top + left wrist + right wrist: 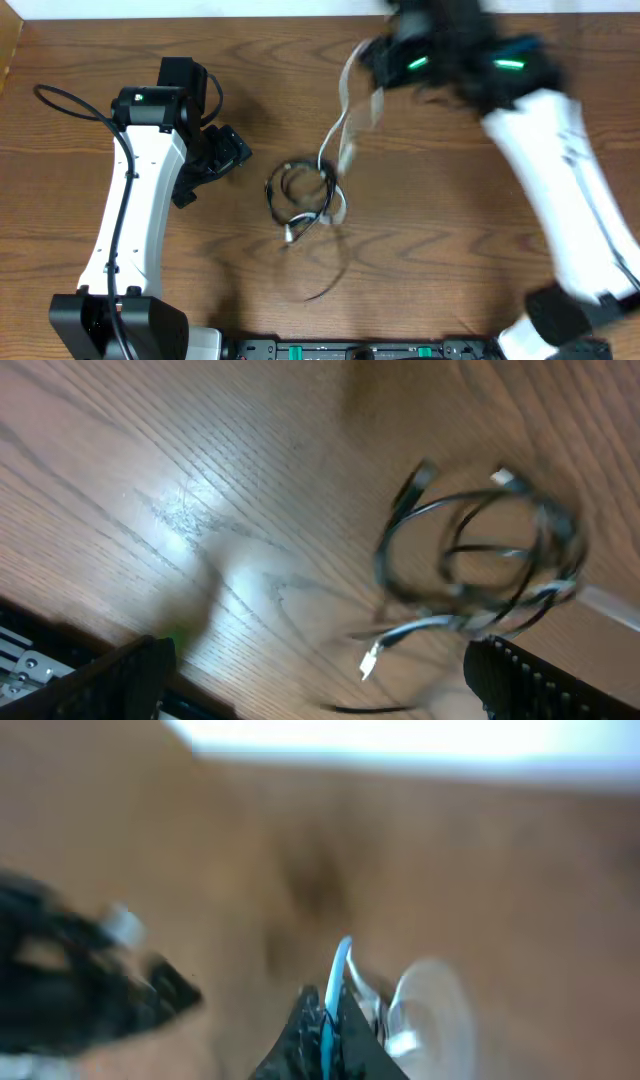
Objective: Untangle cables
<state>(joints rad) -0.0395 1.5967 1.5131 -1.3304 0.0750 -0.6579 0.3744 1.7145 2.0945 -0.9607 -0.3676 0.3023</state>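
Black cables (300,195) lie coiled in a loose knot mid-way across the table (450,250), one stray end trailing nearward; the left gripper (238,152) sits near them, fingers spread. Beyond, the white cable (333,130) runs away from the knot, pinched by the blurred right gripper (325,1015)

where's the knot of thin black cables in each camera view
Overhead: knot of thin black cables at the middle of the brown wooden table.
Left wrist: right of centre, just above the right-hand finger.
Right wrist: too blurred to tell; only a thin white cable pinched in the right fingers.
Shared landmark: small white plug end, just below-left of the knot in overhead and left wrist.
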